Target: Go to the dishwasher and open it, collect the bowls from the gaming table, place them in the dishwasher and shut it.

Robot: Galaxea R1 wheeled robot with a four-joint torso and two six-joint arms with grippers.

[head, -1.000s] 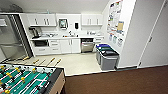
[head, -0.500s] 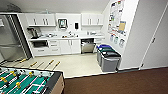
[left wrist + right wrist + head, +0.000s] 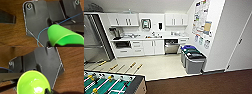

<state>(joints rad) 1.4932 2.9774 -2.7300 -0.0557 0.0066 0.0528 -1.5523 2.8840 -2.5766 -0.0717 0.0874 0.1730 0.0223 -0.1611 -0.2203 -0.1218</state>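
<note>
Left gripper (image 3: 55,43) closed on bright green bowl (image 3: 62,36) — tipped sideways; right gripper (image 3: 48,91) gripping lime-green bowl (image 3: 33,83) — mouth toward camera

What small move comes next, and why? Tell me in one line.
Probably roll forward onto the pale kitchen floor toward the dishwasher: it stands far off under the counter, and a bright green bowl and a lime-green bowl sit at the left and right wrists, seemingly gripped.
</note>
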